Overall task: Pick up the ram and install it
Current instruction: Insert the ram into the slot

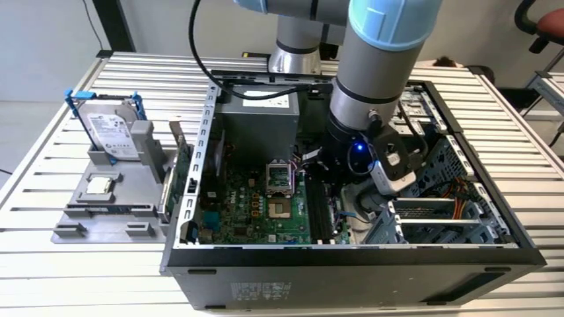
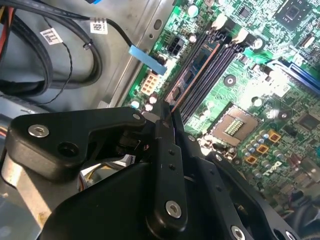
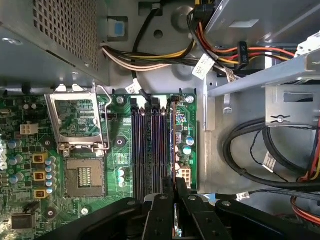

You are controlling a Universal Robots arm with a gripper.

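The ram stands on edge along the outermost of the dark memory slots on the green motherboard. In the first wrist view the ram shows as a thin line beside the slots. My gripper is deep inside the open computer case, its black fingers closed on the ram's near end. The exterior view puts the gripper low over the slot area. Whether the ram sits fully down in its slot I cannot tell.
The empty processor socket lies beside the slots. Bundled cables and a metal drive cage crowd the gripper's other side. Outside the case, a grey fixture carries a hard drive in a blue frame and a green expansion card.
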